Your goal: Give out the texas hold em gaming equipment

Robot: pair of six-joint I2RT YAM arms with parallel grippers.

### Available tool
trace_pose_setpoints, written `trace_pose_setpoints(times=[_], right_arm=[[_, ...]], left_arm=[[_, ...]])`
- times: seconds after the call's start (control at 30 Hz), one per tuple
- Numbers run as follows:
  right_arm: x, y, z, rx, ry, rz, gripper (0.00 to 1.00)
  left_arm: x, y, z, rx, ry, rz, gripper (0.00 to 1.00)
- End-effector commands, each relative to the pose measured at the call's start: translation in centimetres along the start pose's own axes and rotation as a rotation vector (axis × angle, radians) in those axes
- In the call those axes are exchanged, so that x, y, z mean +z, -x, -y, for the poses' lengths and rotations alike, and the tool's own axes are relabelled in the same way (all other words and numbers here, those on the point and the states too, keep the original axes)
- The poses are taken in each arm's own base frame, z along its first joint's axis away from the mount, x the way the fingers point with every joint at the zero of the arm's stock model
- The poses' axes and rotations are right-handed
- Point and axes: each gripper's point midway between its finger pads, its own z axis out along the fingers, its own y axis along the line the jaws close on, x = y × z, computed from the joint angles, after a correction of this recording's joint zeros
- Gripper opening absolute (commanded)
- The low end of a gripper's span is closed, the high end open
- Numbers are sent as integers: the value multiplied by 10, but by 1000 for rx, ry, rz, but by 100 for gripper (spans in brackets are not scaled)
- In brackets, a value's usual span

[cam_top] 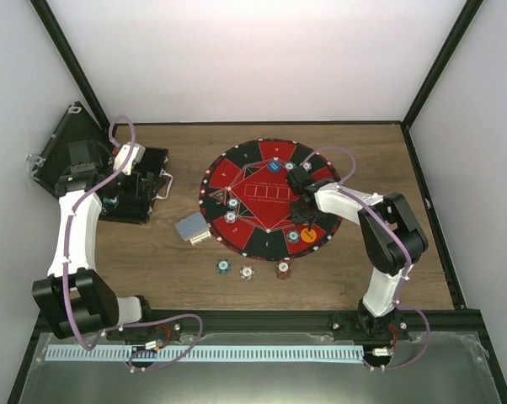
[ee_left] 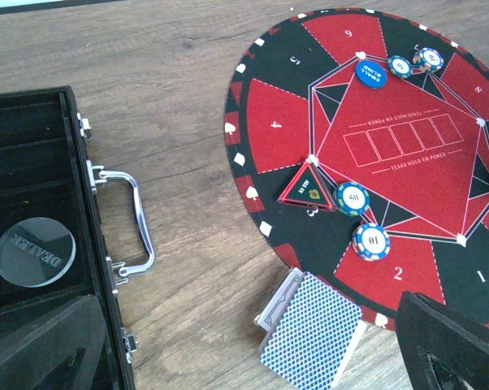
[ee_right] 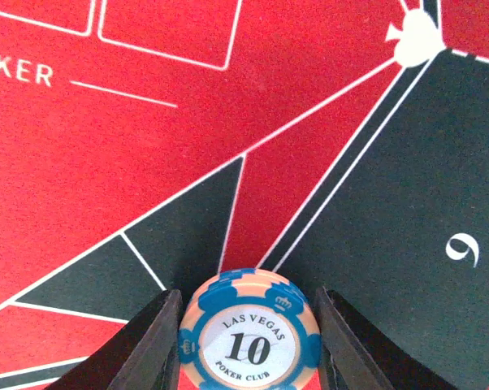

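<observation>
My right gripper point(cam_top: 303, 202) is over the round mat point(cam_top: 262, 220), shut on a blue-and-cream "10" poker chip point(ee_right: 249, 337); both fingers point(ee_right: 151, 349) press its edges low over the mat. Other chips lie on the mat point(ee_left: 352, 198) point(ee_left: 371, 241) point(ee_left: 428, 58), and three stacks stand on the wood in front of it point(cam_top: 224, 267) point(cam_top: 247, 272) point(cam_top: 283, 269). A deck of blue-backed cards point(cam_top: 190, 227) point(ee_left: 313, 329) lies at the mat's left edge. My left gripper point(cam_top: 144, 187) point(ee_left: 248, 325) is open and empty, over the open case.
The open black case point(cam_top: 77, 156) point(ee_left: 33, 162) with a metal handle point(ee_left: 135, 219) stands at the left, a clear "DEALER" disc point(ee_left: 35, 250) inside. A blue "small blind" disc point(ee_left: 369, 71), a triangular marker point(ee_left: 308, 187) and an orange disc point(cam_top: 308, 236) lie on the mat.
</observation>
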Motion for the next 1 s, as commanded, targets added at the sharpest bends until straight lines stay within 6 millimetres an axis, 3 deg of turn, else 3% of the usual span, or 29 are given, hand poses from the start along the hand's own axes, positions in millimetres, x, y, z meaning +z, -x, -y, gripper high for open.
trace_pose_setpoints(times=[0.0, 0.2, 0.4, 0.43, 0.53, 0.7, 0.8, 0.97], right_arm=[[6, 4, 7, 38, -25, 22, 10], [10, 0, 8, 42, -34, 9, 11], [4, 11, 9, 37, -48, 27, 44], [1, 14, 10, 38, -52, 34, 53], [-16, 26, 13, 52, -64, 72, 67], [-64, 44, 8, 63, -31, 174, 79], [-90, 36, -12, 23, 17, 190, 81], [-115, -17, -66, -115, 70, 156, 89]], left_arm=[[-7, 8, 4, 25, -11, 33, 100], [-7, 9, 4, 26, -11, 35, 100], [-6, 7, 4, 23, -15, 30, 100], [-6, 7, 4, 23, -12, 29, 100], [-7, 8, 3, 24, -9, 31, 100], [-7, 9, 4, 21, -14, 34, 100], [-6, 8, 3, 19, -11, 35, 100], [-5, 10, 2, 19, -10, 41, 100]])
